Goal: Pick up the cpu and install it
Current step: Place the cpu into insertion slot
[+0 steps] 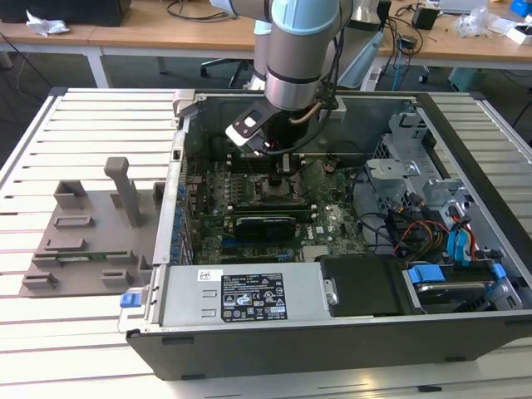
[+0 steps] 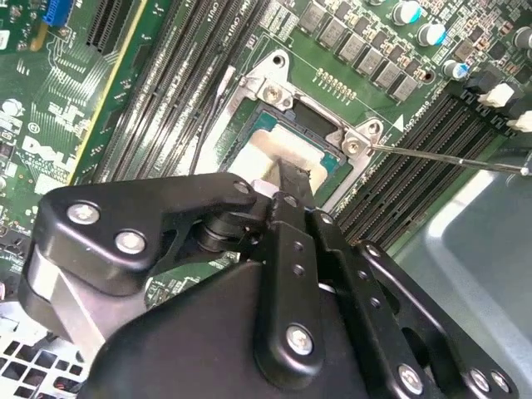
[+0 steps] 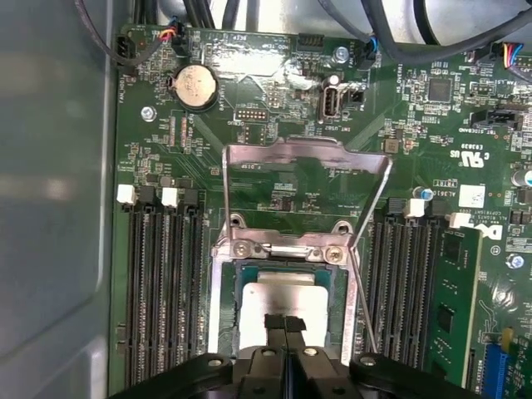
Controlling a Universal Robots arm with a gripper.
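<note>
The cpu (image 3: 278, 293) is seen lying flat inside the open socket (image 3: 218, 291) on the motherboard (image 3: 283, 179). Its silvery top is framed by a thin greenish rim, with the hinged load plate (image 3: 307, 154) swung up and the retention lever (image 3: 360, 283) raised beside it. The gripper (image 3: 285, 324) is held directly over the chip, and in the first wrist view its two fingers are seen pressed together with no gap between them. The tips appear to rest on or just above the metal lid, though actual contact cannot be made out. In the second wrist view the gripper (image 2: 291, 176) is placed over the cpu (image 2: 253, 154) near its middle, and in the exterior view the gripper (image 1: 278, 176) is seen down inside the opened computer case (image 1: 249, 332). The chip is judged to be light, stiff and smooth-topped, so it would be shifted easily by a sideways push. Its underside contacts and the socket's pins (hidden beneath it) are judged fragile. A hold is best taken on two opposite edges of the rim and kept level, with the flat lid reserved for gentle downward pressure.
</note>
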